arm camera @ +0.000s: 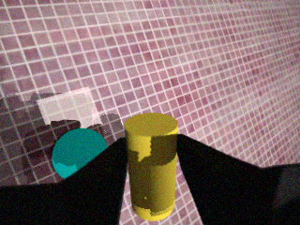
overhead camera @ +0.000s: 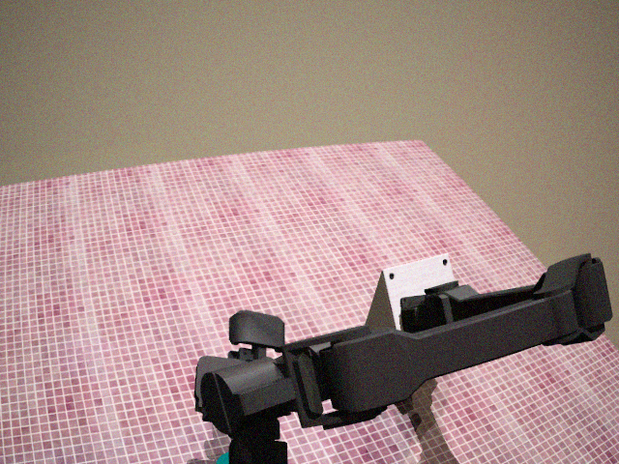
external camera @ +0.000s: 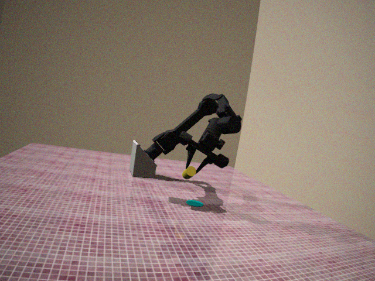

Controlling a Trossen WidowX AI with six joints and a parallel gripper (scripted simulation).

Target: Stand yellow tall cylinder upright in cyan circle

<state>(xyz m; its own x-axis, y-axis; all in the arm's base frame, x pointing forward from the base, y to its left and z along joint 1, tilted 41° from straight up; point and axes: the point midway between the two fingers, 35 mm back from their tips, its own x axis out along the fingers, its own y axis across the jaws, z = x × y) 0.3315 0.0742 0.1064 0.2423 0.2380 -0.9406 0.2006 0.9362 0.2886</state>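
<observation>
Wrist view shows the yellow tall cylinder (arm camera: 151, 169), smooth and partly shadowed, clamped between the two black fingers of the gripper (arm camera: 152, 155), its flat round end tilted toward the camera. It hangs in the air above the pink tiled table (arm camera: 225, 70), with the cyan circle (arm camera: 77, 151) just to its left on the tiles. Seen from the exterior, the arm (external camera: 193, 123) arches up from its grey base (external camera: 140, 160) and bends down over the cyan circle.

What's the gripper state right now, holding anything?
Gripper: closed on the yellow cylinder, held in the air above the table, not yet over the cyan circle.
</observation>
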